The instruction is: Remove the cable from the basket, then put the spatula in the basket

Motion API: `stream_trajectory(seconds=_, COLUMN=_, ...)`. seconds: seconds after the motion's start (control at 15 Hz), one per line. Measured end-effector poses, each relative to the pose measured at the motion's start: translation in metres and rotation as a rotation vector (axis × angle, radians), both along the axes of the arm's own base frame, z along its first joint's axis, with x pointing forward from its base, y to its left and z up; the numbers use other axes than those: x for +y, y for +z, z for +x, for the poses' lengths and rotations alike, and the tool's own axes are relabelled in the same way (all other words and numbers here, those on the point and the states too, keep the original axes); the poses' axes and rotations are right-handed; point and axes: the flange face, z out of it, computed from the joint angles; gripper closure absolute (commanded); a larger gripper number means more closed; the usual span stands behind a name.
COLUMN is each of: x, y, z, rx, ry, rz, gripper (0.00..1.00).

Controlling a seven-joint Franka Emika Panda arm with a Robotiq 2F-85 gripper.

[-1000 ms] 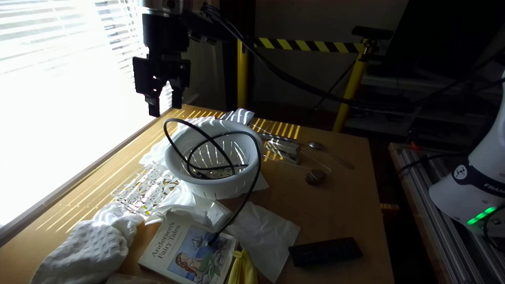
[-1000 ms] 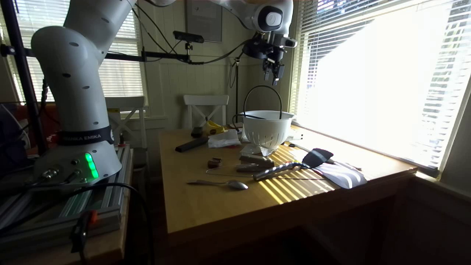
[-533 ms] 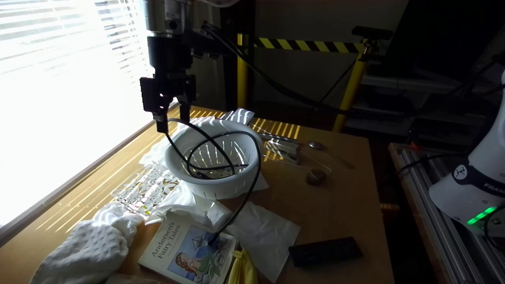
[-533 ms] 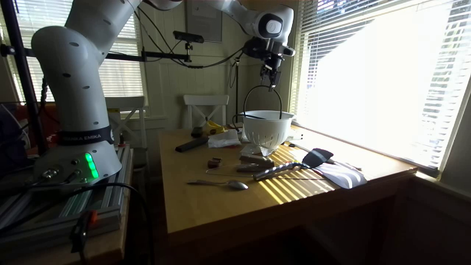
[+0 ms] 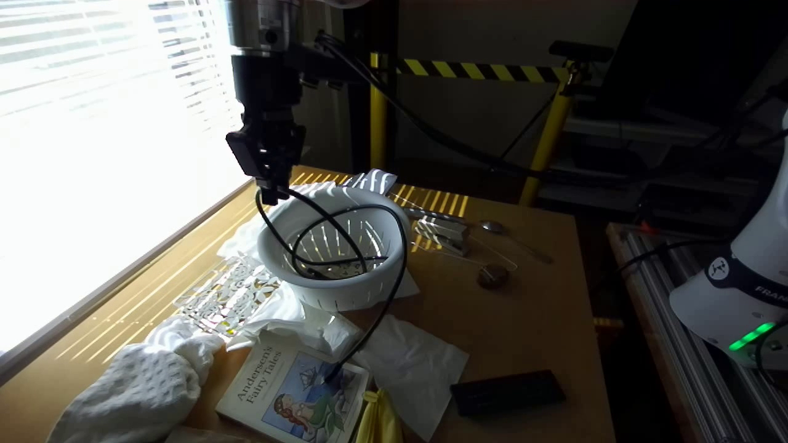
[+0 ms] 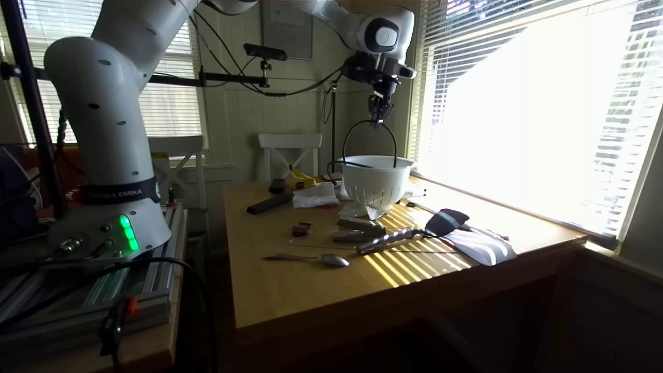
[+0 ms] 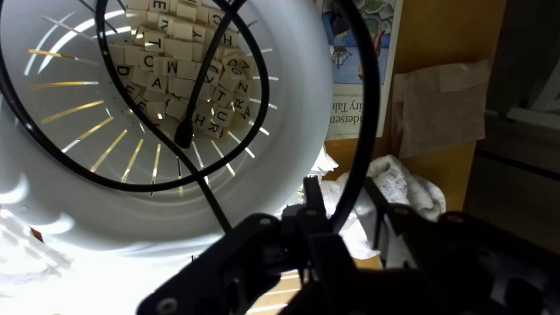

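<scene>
At the left in an exterior view, a white waffle-weave towel (image 5: 138, 387) lies bunched on the bench (image 5: 535, 332). To its right is a book (image 5: 289, 387), its cover reading "Andersen's Fairy Tales"; one end of the black cable (image 7: 371, 92) lies over it, pointing down and left. Higher up, the gripper (image 5: 276, 195) points downward, its jaws standing narrow about the top of a raised cable loop; in the wrist view a slim gap shows between the cable and one jaw. That loop arches upright out of the white colander (image 5: 345, 297), where more of it coils round; the cable's other end lies inside, aimed at the lower left of the wrist view, by a heap of letter tiles (image 7: 179, 50) on which A, D, T, H, R and U can be read. Right of the colander and outside it, the spatula (image 6: 406, 234) rests on the bench, its long axis aslant: in an exterior view the patterned handle lies toward the lower left, the dark blade toward the upper right. At far right stands the Franka arm (image 5: 695, 307), "FRAN" legible on its black band (image 5: 754, 289).
</scene>
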Motion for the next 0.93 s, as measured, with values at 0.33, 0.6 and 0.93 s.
stream_trajectory(seconds=0.33, x=-0.006, y=0.012, z=-0.001, rx=-0.01, ry=-0.004, rz=-0.009, gripper=0.98)
stream_trajectory(seconds=0.6, x=-0.006, y=0.033, z=-0.004, rx=-0.039, ry=0.005, rz=-0.013, gripper=0.98)
stream_trajectory(seconds=0.93, x=-0.01, y=0.101, z=-0.021, rx=-0.146, ry=0.016, rz=-0.064, gripper=0.98)
